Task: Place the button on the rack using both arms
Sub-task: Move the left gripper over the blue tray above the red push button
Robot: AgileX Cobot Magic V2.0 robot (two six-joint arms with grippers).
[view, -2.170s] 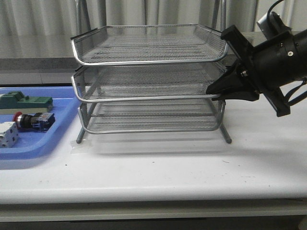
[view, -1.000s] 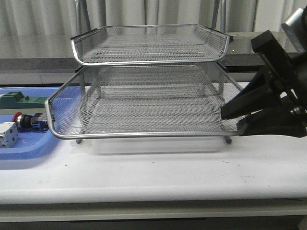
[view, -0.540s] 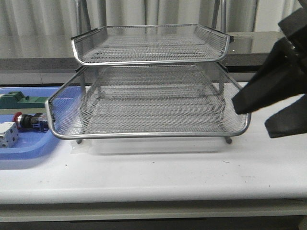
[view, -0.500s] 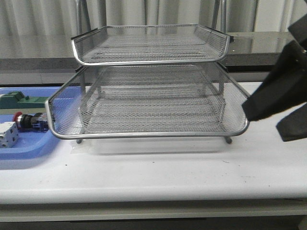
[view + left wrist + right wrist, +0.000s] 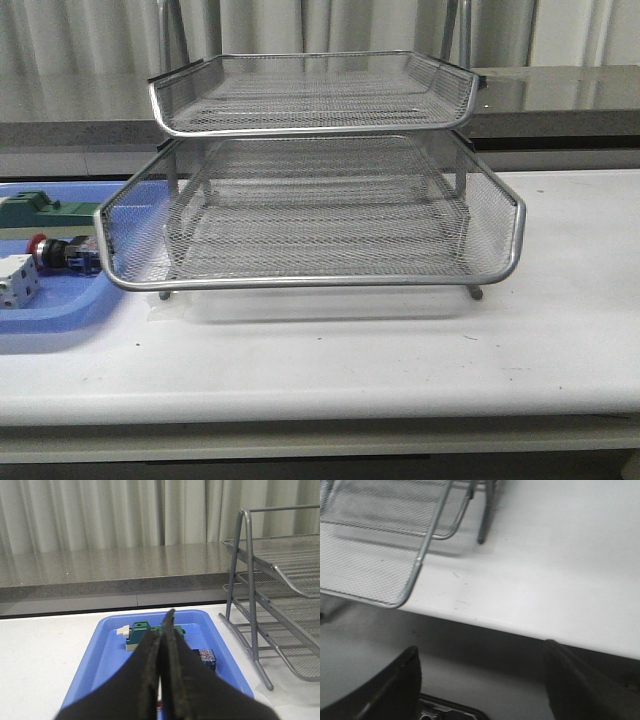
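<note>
- Since the earlier frames, the rack's [image 5: 310, 170] middle tray [image 5: 310, 225] has slid forward, and the right arm that gripped its right corner has left the front view entirely.
- That tray now juts toward the camera, well ahead of the top tier, with its mesh floor open from above and nothing in it.
- Right gripper [image 5: 480, 680]: its two dark fingers stand wide apart and hold nothing; in its wrist view it is beyond the rack's pulled-out corner, looking past the table [image 5: 400, 340] edge.
- Left gripper [image 5: 161, 680]: fingers pressed together, nothing between them; it points over the blue tray [image 5: 100, 655] beside the rack.
- Button [image 5: 62, 251] lies on its side in the blue tray, left of the rack, red head pointing away from the rack; part of it sits behind the tray's left corner. A green and cream block [image 5: 50, 210] lies behind it and a white block [image 5: 15, 280] in front.
- Step in hand, as I judge it: the left arm fetches the button.
- To do it well, spread the fingers before descending, straddle the black body rather than the round head, and keep clear of both neighbouring blocks.
- Lift high enough to clear the pulled-out tray's rim, then set the button down well inside the mesh.
</note>
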